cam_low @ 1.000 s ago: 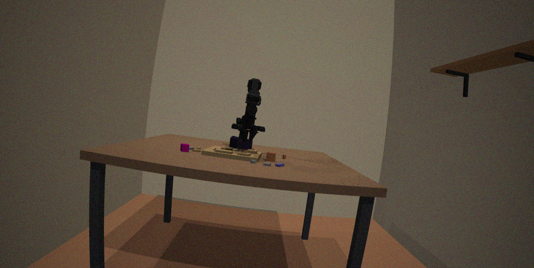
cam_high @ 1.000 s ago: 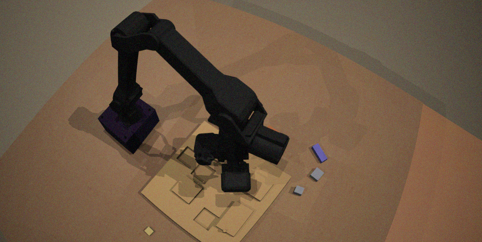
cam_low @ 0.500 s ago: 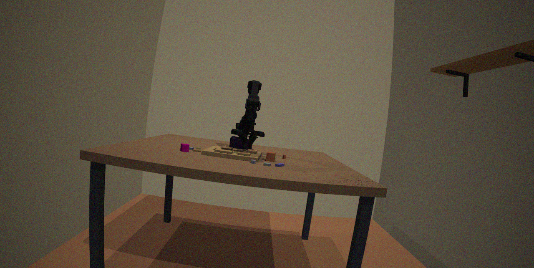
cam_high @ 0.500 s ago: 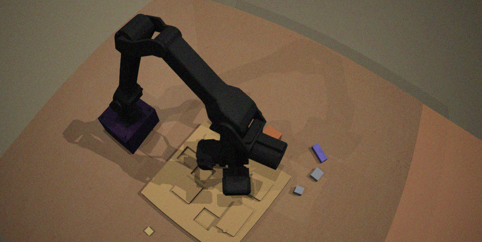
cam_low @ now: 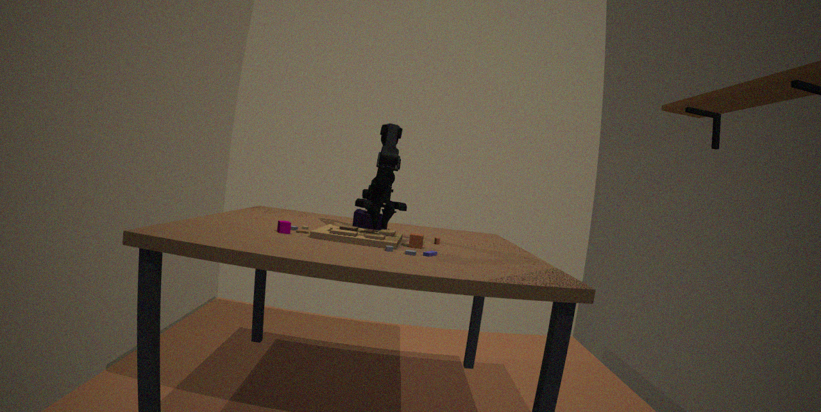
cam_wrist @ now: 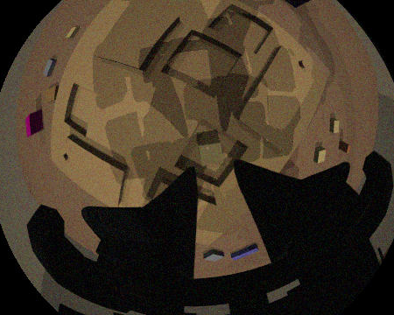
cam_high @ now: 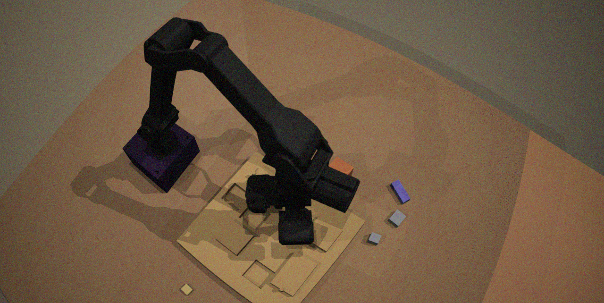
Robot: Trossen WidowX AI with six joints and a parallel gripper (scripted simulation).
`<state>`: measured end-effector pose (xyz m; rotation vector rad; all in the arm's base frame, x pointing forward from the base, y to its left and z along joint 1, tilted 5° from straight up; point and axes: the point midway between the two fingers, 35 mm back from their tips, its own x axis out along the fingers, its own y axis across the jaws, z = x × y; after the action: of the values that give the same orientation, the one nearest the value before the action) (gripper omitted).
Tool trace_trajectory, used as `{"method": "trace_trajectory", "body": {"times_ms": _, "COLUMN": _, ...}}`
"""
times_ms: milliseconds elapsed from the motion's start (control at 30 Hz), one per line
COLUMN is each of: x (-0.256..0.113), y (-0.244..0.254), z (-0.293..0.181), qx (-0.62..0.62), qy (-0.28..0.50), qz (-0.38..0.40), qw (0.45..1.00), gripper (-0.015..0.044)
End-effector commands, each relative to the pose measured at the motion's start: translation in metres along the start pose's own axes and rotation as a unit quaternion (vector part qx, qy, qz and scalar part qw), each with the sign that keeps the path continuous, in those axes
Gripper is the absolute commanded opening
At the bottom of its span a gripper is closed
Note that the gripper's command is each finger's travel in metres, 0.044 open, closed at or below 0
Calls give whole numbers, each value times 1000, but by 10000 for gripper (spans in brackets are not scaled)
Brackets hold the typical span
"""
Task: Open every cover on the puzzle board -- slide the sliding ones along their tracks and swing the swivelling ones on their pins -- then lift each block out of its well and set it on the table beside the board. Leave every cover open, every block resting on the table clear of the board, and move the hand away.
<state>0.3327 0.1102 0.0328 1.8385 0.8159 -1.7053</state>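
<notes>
My gripper (cam_wrist: pixel 214 169) (cam_low: pixel 380 228) is open, with its tips low over the puzzle board (cam_high: pixel 188 242) (cam_low: pixel 350 239). In the wrist view a pale greenish block (cam_wrist: pixel 210 153) sits in a well just beyond the fingertips; nothing shows between them. One well (cam_high: pixel 258 274) is uncovered and empty beside a flat cover (cam_high: pixel 297 273) with a small knob. Another cover (cam_high: pixel 234 239) lies towards the board's left. Two wells, one (cam_wrist: pixel 193 61) near the middle and another (cam_wrist: pixel 245 27) beyond it, look empty. The arm hides the fingertips and part of the board in the top view.
A yellow block (cam_high: pixel 186 289) (cam_wrist: pixel 72 31), two grey blocks (cam_high: pixel 374 238) (cam_high: pixel 397 218) and a blue-violet bar (cam_high: pixel 400 191) (cam_wrist: pixel 244 252) lie beside the board. An orange box (cam_high: pixel 340 165) (cam_low: pixel 415 241) stands close to its edge. A magenta block (cam_low: pixel 284 226) (cam_wrist: pixel 34 122) stands on the other side.
</notes>
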Motion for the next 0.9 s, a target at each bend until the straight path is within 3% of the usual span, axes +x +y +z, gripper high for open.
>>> {"method": "trace_trajectory", "body": {"times_ms": 0, "x": 1, "y": 0, "z": 0, "qx": 2, "qy": 1, "qz": -1, "qw": 1000, "gripper": 144}}
{"method": "trace_trajectory", "body": {"times_ms": 867, "x": 20, "y": -1, "z": 0, "qx": 2, "qy": 1, "qz": -1, "qw": 1000, "gripper": 144}}
